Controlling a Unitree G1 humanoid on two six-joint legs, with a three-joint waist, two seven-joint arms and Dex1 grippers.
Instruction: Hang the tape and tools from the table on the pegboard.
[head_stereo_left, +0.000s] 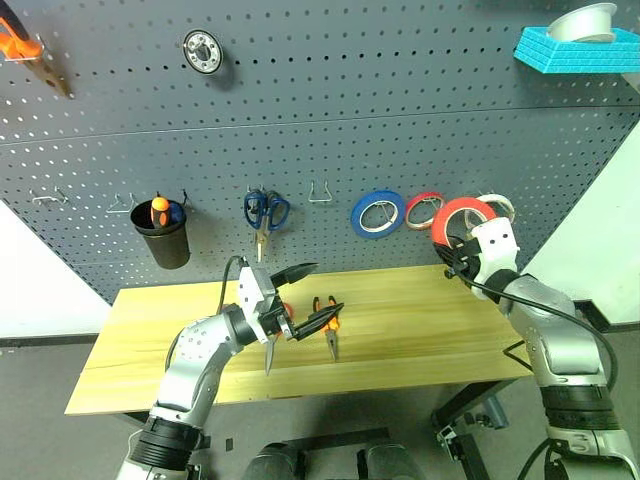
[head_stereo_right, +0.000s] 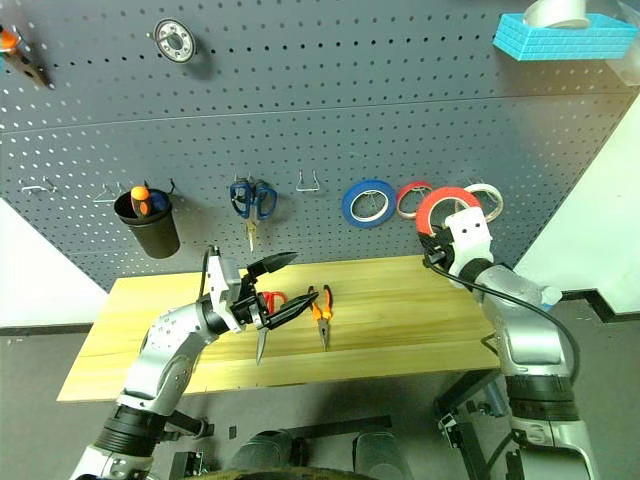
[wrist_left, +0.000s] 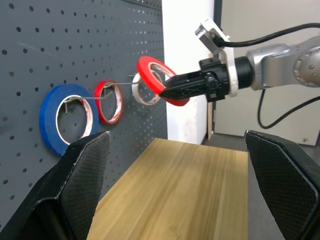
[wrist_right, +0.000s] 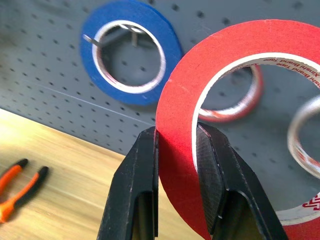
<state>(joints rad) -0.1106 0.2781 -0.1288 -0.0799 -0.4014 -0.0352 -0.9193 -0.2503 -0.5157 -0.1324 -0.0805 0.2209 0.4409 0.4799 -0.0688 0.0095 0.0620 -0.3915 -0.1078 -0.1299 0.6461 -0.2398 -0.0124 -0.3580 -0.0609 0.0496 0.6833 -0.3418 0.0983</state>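
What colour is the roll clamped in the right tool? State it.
Red-orange: the tape, with a whitish inner edge, seen best in the right wrist view.

Red tape (wrist_right: 175, 150) between black fingers (wrist_right: 137, 190), before pegboard (wrist_right: 45, 60) and blue roll (wrist_right: 172, 55).

The flat red-orange tape roll (wrist_right: 225, 75) carries "Xinhill Brand Tape" in small red letters on its white inner core.

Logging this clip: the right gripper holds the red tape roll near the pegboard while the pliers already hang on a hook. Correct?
Not quite. The pliers lie on the table, as the left eye view shows. The right gripper does hold the red tape roll near the pegboard.
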